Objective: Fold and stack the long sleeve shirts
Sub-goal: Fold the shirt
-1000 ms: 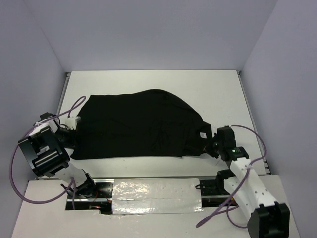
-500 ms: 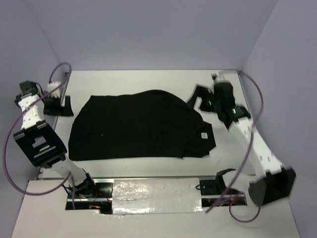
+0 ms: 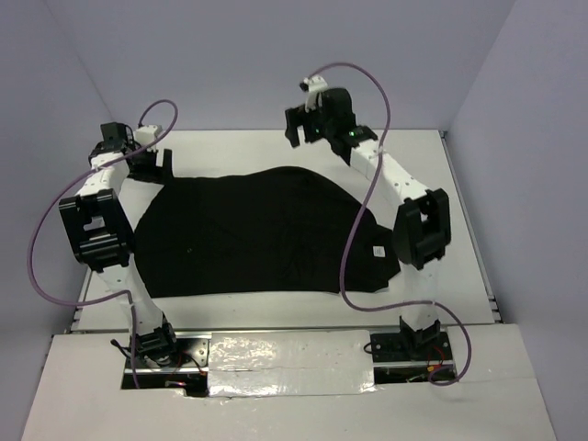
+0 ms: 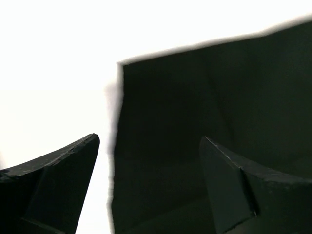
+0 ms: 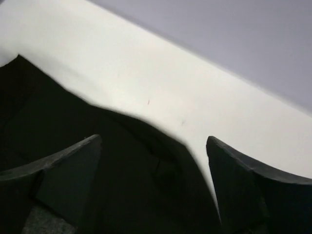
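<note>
The long sleeve shirt (image 3: 257,234) is black and lies flat across the middle of the white table (image 3: 413,165), its small white tag (image 3: 376,250) showing near the right end. My left gripper (image 3: 152,163) hovers open over the shirt's far left corner. In the left wrist view that corner (image 4: 195,107) lies between and beyond the spread fingers, and the left gripper (image 4: 148,139) holds nothing. My right gripper (image 3: 303,129) hangs open above the shirt's far edge. The right wrist view shows the right gripper (image 5: 153,141) empty over the shirt's curved edge (image 5: 122,161).
Lilac walls (image 3: 276,64) close in the table at the back and both sides. A raised rim (image 3: 119,152) runs along the left edge. A shiny taped strip (image 3: 294,354) lies between the arm bases at the near edge. Purple cables (image 3: 358,211) loop from both arms.
Both arms swung from the shirt's near left and right ends up to its far edge. Both grippers went from shut to open. The shirt has barely shifted.
</note>
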Tool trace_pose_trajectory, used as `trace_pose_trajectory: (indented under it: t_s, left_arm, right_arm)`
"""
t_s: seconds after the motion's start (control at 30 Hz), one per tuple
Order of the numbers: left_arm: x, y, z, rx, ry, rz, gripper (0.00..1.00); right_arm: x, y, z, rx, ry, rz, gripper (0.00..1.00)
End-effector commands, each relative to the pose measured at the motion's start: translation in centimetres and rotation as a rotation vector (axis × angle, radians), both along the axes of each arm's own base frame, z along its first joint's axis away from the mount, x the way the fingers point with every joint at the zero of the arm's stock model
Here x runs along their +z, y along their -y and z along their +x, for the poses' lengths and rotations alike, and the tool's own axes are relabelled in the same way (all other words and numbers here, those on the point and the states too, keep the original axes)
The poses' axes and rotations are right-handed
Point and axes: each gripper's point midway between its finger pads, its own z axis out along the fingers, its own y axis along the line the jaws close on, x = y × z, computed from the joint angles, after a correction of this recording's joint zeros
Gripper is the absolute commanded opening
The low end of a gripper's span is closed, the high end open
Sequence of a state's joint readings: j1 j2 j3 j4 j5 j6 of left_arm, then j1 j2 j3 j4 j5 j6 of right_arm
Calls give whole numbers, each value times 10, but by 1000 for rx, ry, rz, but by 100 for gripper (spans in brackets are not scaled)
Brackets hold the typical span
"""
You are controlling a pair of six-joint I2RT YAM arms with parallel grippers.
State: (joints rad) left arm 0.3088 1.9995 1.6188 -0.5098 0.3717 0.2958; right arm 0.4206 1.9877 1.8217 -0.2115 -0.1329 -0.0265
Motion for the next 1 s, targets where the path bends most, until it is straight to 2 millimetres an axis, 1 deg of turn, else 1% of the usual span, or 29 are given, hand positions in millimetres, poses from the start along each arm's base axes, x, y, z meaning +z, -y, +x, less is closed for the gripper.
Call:
trace_pose_trajectory:
  t_s: [0.0,0.03,0.07,0.1,0.13,0.17,0.2,0.23,0.27,0.3,0.33,0.37,0.4,0.47,0.5,0.53,0.57,0.63,0.7,0.73,0.8,0.87,0.97]
  left_arm:
    - [35,-18,41,28,151,158,99]
    - [35,-17,46,22,156,185,99]
    - [30,-10,49,6,145,199,99]
    - [21,-11,54,19,122,197,99]
    - [14,-8,55,18,105,179,99]
    - [4,-4,52,24,69,147,98]
    - [-7,-4,53,31,48,136,98]
    - [-12,-6,54,42,43,133,98]
    - [-15,-6,56,52,49,130,98]
    - [-18,-6,56,55,45,127,98]
    - [-20,-3,56,55,44,113,98]
    - [-23,-2,57,53,37,105,98]
    - [-25,-1,57,51,32,100,98]
    - [-27,3,57,44,27,102,98]
    - [-29,5,56,39,21,108,98]
    - [-33,7,55,32,12,115,98]
    - [-33,8,53,31,10,119,98]
    - [-38,7,50,25,2,127,98]
    - [-43,4,48,29,-11,142,99]
    - [-48,3,48,29,-24,149,99]
    - [-51,0,49,38,-35,159,99]
    - [-58,0,47,40,-55,156,99]
    - [-61,-4,49,49,-60,167,99]
  right_arm:
    - [115,-20,42,94,359,60,90]
    - [109,-24,54,69,324,19,84]
    - [89,-37,71,59,286,-47,73]
    - [76,-35,79,14,276,-101,71]
    - [59,-38,81,13,257,-143,71]
    - [22,-39,79,26,200,-210,75]
    - [3,-45,71,47,167,-216,84]
    - [-45,-45,61,78,85,-219,86]
    - [-34,-36,57,56,43,-127,99]
    - [-40,-34,55,63,-16,-72,100]
    - [-49,-35,56,78,-101,-24,99]
    - [-52,-33,60,25,-163,42,93]
    - [-56,-25,67,-8,-181,47,91]
    - [-71,-23,74,-49,-189,30,91]
    - [-79,-24,73,-60,-195,20,89]
    - [-92,-24,70,-63,-213,6,85]
    - [-98,-22,69,-76,-226,-3,84]
    - [-117,-24,62,-53,-277,-31,82]
    - [-128,-26,55,-25,-308,-56,82]
    - [-139,-27,48,-6,-332,-91,82]
    - [-150,-28,40,2,-356,-118,82]
    - [-156,-30,37,26,-347,-152,82]
    - [-166,-26,41,-18,-364,-168,82]
